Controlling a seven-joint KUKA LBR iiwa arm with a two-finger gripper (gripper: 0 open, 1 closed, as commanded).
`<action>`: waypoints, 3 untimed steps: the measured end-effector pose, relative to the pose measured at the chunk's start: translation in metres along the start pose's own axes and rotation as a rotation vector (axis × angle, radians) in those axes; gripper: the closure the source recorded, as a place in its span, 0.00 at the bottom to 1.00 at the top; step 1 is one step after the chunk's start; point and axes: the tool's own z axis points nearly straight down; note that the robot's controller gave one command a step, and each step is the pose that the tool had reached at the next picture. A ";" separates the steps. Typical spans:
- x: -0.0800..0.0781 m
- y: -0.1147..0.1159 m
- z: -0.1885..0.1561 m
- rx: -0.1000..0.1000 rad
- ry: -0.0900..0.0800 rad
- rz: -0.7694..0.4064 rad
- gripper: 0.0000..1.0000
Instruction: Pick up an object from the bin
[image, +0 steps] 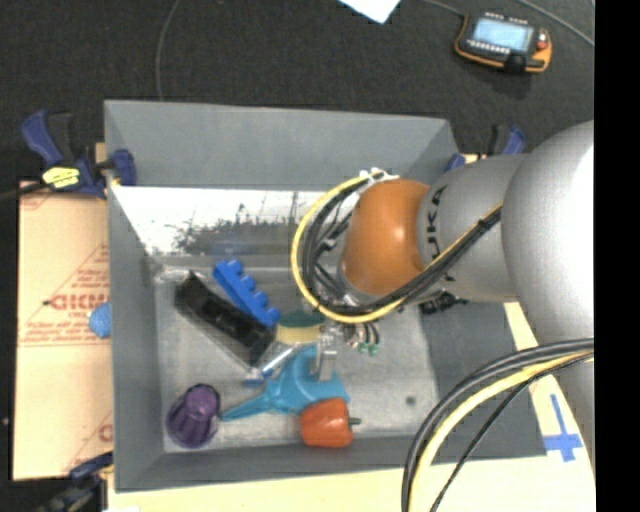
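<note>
The gripper (325, 358) is down in the bin (270, 140), over the far edge of a light-blue funnel (283, 392) lying by the near wall, beside an orange toy (326, 424). Open or closed: cannot tell. Judged status: nothing lifted; grasp and lift remain.

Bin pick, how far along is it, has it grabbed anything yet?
Done: the gripper is down inside the bin, directly over the light blue funnel-shaped toy. In hand: nothing visibly lifted; the toy lies on the floor beside the orange-red piece. Left: a confirmed grasp and the lift out.
</note>
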 end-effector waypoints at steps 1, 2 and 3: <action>-0.003 0.006 -0.021 0.003 0.000 -0.026 1.00; -0.003 0.006 -0.021 0.003 0.001 -0.026 1.00; -0.001 0.006 -0.038 0.005 0.013 -0.028 1.00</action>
